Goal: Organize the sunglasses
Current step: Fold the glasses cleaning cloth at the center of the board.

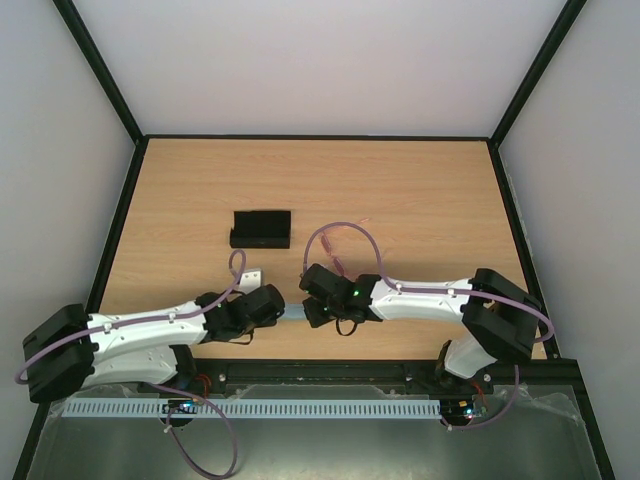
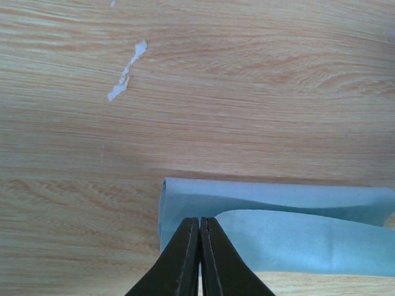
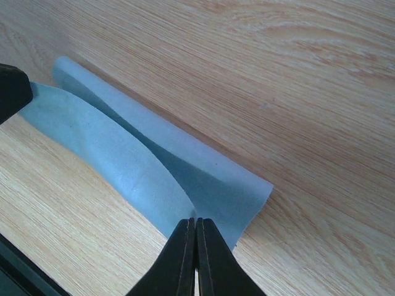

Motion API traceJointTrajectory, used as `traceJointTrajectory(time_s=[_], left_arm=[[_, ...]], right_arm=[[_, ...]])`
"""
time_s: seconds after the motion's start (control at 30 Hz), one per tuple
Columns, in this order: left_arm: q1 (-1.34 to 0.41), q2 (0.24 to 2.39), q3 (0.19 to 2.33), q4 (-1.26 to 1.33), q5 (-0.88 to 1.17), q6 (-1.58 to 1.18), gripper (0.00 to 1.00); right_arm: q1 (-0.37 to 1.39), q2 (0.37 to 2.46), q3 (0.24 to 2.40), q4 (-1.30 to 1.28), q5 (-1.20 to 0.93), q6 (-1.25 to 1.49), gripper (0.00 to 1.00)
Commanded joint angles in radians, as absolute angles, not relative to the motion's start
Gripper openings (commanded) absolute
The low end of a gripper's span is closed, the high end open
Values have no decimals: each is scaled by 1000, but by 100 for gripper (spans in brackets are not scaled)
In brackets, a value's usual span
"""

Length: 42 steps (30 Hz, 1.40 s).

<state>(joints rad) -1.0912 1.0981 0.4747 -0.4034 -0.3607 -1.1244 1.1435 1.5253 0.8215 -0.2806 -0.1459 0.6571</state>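
Your left gripper (image 2: 199,223) has its fingers pressed fully together on one end of the light blue cloth (image 2: 278,237). Your right gripper (image 3: 195,223) pinches the other end the same way. The sunglasses (image 1: 338,255) lie just beyond the right fingers, faint inside the cable (image 1: 345,226) loop. The black case (image 1: 261,228) sits beyond the left fingers.

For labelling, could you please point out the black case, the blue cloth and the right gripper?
black case (image 1: 261,228): top view, centre of its top.
blue cloth (image 3: 123,166): right wrist view, its near flap.
right gripper (image 3: 195,222): right wrist view, between its shut fingertips.
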Motion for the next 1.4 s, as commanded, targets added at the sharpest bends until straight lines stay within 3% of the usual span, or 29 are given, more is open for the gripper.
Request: traceJointTrajectory(time_s=[0.0,1.37], left_arm=[[-1067,1116,500,-389,-382,-1089,4],[-957,1226,497,-279,-350,-991,4]], right_arm=[[1151,1541,820,-262,-108,668,3],[1129,1619,888,-280,-22,654,3]])
